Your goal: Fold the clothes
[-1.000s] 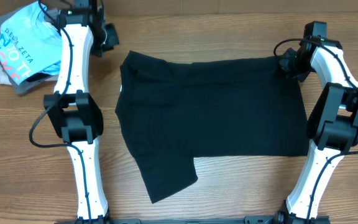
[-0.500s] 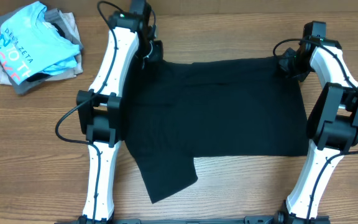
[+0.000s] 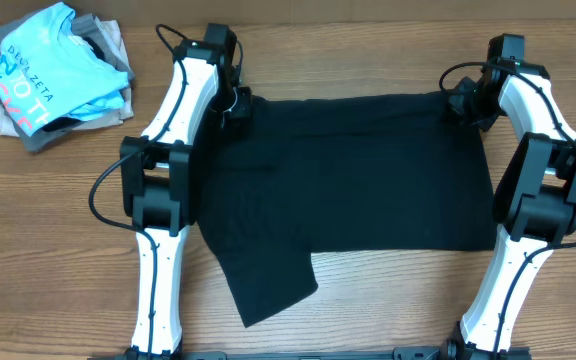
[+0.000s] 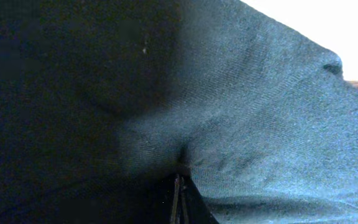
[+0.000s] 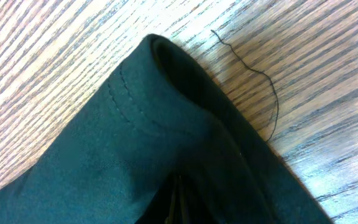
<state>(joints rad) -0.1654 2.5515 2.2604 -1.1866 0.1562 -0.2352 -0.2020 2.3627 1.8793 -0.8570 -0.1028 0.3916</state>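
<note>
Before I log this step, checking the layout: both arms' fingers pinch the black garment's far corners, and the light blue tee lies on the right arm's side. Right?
No: the overhead view shows the light blue tee lying on the left arm's side. And only the right arm's fingers pinch a far corner.

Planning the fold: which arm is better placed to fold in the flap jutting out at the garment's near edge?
Left, probably: the flap lies nearest the left arm; the right gripper pinches the black garment's far right corner.

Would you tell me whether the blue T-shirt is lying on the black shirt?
No, the blue T-shirt lies on a separate heap of clothes, well apart from the black shirt.
</note>
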